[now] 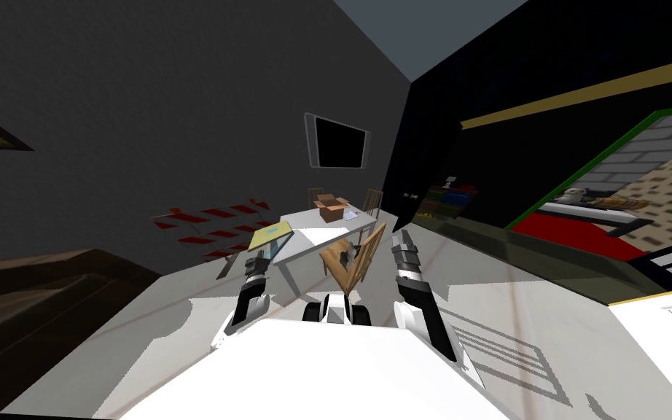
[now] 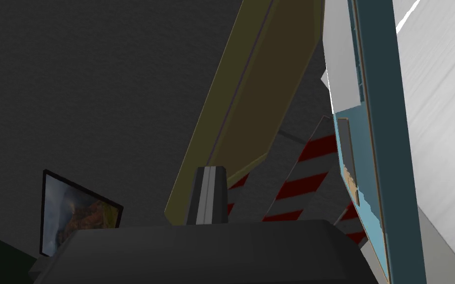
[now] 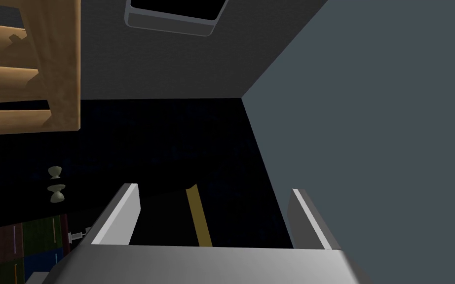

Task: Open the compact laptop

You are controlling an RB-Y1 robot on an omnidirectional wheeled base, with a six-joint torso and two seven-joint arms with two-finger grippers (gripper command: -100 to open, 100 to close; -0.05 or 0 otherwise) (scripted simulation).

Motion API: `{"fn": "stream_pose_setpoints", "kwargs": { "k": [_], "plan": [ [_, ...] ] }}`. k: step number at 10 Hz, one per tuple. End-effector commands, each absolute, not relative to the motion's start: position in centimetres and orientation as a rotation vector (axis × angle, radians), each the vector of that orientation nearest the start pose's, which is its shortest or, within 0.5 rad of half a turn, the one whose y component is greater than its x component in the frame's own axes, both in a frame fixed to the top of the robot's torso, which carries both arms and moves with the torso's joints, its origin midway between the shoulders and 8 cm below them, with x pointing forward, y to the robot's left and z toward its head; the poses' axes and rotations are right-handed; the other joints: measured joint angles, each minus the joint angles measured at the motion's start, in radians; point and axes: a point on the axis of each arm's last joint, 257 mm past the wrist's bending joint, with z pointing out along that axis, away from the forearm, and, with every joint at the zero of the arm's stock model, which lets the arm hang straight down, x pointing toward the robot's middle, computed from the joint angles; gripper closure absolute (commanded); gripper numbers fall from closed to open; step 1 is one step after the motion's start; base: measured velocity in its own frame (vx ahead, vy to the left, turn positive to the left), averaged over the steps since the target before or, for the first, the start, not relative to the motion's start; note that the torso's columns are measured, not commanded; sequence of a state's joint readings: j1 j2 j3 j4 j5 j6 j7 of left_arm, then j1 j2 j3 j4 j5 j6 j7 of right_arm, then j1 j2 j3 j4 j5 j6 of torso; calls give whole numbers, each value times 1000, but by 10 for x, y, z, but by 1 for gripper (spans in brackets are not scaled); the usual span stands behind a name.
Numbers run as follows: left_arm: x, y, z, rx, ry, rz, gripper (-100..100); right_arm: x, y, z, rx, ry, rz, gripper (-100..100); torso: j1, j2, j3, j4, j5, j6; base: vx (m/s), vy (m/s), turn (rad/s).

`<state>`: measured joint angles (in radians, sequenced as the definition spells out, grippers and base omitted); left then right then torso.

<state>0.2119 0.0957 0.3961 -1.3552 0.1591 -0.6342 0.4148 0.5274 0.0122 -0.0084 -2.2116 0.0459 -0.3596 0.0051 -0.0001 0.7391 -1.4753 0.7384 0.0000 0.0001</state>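
Observation:
The compact laptop (image 1: 270, 237) lies on the near left corner of the white table (image 1: 327, 235), its yellowish lid up. In the left wrist view the olive lid (image 2: 251, 98) stands apart from the teal base (image 2: 372, 123), so the laptop is partly open. My left gripper (image 2: 210, 170) is shut, fingers pressed together with nothing between them, their tips at the lid's lower edge. In the head view that gripper (image 1: 257, 261) sits just below the laptop's corner. My right gripper (image 3: 211, 217) is open and empty, raised right of the wooden chair (image 1: 402, 244).
A wooden chair (image 1: 353, 262) tilts against the table's near edge between my arms. An open cardboard box (image 1: 331, 208) sits at the table's far end, with two chairs behind it. Red-and-white striped bars (image 1: 211, 219) stand left of the table. A dark sofa (image 1: 36, 306) lies far left.

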Motion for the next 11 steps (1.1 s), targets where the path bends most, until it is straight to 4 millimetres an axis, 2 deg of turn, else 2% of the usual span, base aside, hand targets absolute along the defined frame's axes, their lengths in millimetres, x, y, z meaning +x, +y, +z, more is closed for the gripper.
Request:
{"fn": "stream_pose_setpoints", "kwargs": {
  "k": [1,3,4,11],
  "plan": [
    [367,506,-251,-1329,419,-1275,100,373,-291,-46,825,786,1189,0,-1,-1,-1,0,0,0,0,0,0],
    [367,506,-248,-1318,416,-1280,100,373,-291,-46,825,786,1189,0,1,-2,-1,-1,0,0,2,8,-23],
    [373,514,-238,-1319,418,-1280,-100,373,-291,-46,825,786,1189,0,0,-2,-1,-1,0,0,-16,-29,7],
    [391,541,-199,-1319,423,-1286,-100,373,-291,-46,825,786,1189,0,0,-2,-1,-1,0,0,-25,-48,12]
  ]
}}
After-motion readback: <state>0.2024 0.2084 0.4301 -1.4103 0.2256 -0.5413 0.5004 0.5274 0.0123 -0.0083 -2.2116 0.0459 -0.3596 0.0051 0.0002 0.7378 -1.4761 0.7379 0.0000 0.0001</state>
